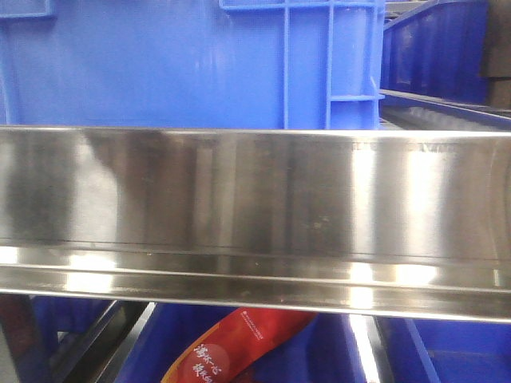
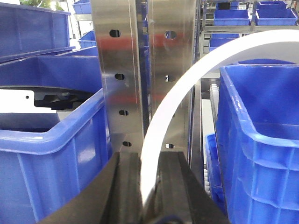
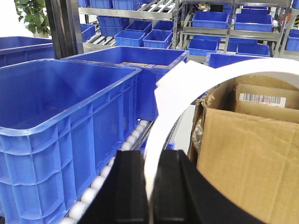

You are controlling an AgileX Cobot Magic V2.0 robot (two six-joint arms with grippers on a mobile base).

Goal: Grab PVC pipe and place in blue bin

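In the left wrist view, my left gripper [image 2: 149,158] is shut on a white curved PVC pipe [image 2: 187,79] that arcs up and to the right. An open blue bin [image 2: 254,135] stands just to its right, and another blue bin [image 2: 46,140] to its left. In the right wrist view, my right gripper [image 3: 152,156] is shut on a white curved PVC pipe [image 3: 187,81] that arches right. A large empty blue bin [image 3: 70,116] sits to its left on white rollers [image 3: 93,186]. Neither gripper shows in the front view.
A perforated steel upright [image 2: 121,74] stands right behind the left gripper. A cardboard box [image 3: 247,154] stands right of the right gripper. More blue bins [image 3: 140,60] fill the racks behind. The front view shows a steel rail [image 1: 255,207], a blue bin [image 1: 200,64] and a red packet [image 1: 231,351].
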